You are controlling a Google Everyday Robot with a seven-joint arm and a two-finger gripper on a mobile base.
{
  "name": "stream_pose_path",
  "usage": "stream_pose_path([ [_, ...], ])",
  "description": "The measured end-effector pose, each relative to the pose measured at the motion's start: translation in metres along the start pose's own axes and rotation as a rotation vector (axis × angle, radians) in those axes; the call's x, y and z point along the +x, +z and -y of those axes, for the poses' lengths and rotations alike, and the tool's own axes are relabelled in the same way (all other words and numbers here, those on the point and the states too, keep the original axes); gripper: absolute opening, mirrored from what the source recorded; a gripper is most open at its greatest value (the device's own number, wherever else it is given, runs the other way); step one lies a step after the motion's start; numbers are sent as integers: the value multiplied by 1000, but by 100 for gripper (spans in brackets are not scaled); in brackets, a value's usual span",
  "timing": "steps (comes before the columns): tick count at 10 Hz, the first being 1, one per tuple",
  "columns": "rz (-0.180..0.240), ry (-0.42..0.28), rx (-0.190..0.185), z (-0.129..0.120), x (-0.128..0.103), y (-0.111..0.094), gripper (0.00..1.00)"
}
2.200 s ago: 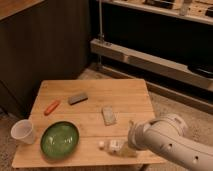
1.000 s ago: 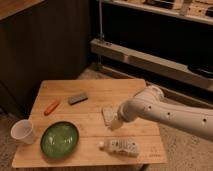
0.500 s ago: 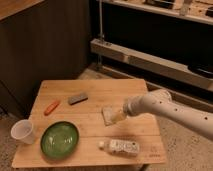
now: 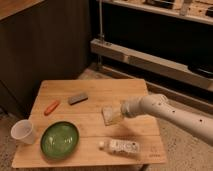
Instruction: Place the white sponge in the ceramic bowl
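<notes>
One gripper (image 4: 116,114), fingers apart, above the white sponge (image 4: 108,116)

The gripper, on a white arm (image 4: 167,112) reaching in from the right edge, hung just right of centre with its fingers spread, still above the sponge, which lay flat on the wooden table (image 4: 95,87). A white labelled bottle (image 4: 120,147) lay on its side just below. The green ceramic bowl (image 4: 59,140) sat lower left, well apart from the sponge, with a white cup (image 4: 23,132) beside it. A dark grey block (image 4: 78,98) and an orange object (image 4: 51,107) lay further up.
</notes>
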Motion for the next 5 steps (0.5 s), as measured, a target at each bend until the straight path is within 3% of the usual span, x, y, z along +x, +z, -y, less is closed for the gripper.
stream_pose_path([
  [2,42,-4,9,6,-3,17,80],
  [5,71,-6,20,10,-7,41,80],
])
